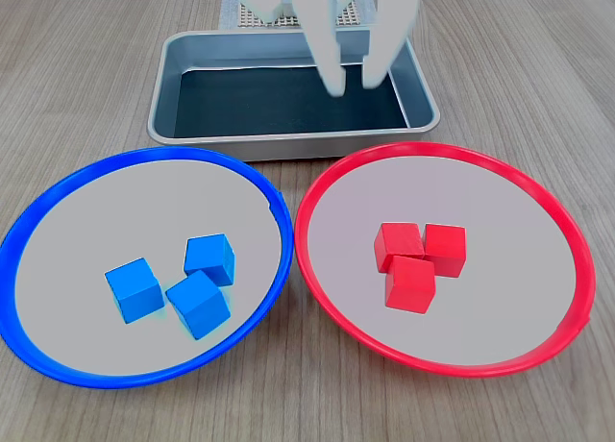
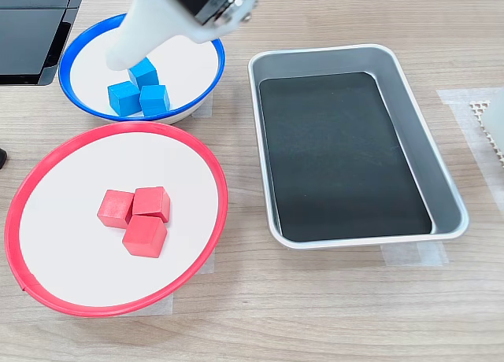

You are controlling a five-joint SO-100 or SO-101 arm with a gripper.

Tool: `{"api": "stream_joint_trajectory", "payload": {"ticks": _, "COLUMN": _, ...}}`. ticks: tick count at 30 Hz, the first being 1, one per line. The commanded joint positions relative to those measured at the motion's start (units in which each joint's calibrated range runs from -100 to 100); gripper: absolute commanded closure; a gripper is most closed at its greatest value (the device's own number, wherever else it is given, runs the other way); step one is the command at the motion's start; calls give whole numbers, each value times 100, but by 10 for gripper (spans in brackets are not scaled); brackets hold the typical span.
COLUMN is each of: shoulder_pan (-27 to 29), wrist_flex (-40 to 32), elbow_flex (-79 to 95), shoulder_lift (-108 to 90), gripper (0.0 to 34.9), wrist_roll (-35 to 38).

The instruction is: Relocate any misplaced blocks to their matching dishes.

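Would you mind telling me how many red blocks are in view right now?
3. All three red blocks sit clustered in the red-rimmed plate; none are in the blue-rimmed plate or tray.

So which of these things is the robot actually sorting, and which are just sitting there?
Part of the job:
- three blue blocks, in the blue-rimmed plate
- three red blocks, in the red-rimmed plate
- gripper, empty, above the plates

Just lying about:
- grey metal tray, nothing in it
- dark device at the second exterior view's left edge
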Motion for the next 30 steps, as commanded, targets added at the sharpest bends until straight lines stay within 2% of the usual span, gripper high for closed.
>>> {"api": "stream_joint_trajectory", "payload": {"ticks": 1, "shoulder_pan": 119, "wrist_flex": -649, "elbow_flex": 1758, "shoulder_lift": -1779, "gripper": 346, "wrist_roll": -611}}
{"api": "stream_joint_trajectory", "payload": {"ticks": 10, "shoulder_pan": 326, "wrist_flex": -525, "elbow_flex": 3624, "shoulder_lift": -3868, "gripper": 346, "wrist_roll": -2173}}
{"api": "stream_joint_trajectory", "payload": {"ticks": 18, "shoulder_pan": 486, "wrist_flex": -344, "elbow_flex": 5081, "shoulder_lift": -5736, "gripper": 346, "wrist_roll": -2930}}
{"api": "stream_joint_trajectory", "payload": {"ticks": 23, "shoulder_pan": 608, "wrist_flex": 399, "elbow_flex": 6027, "shoulder_lift": -7271, "gripper": 346, "wrist_roll": -3258}}
{"api": "stream_joint_trajectory", "payload": {"ticks": 30, "shoulder_pan": 655, "wrist_flex": 1068, "elbow_flex": 6847, "shoulder_lift": -8320, "gripper": 346, "wrist_roll": -3570}}
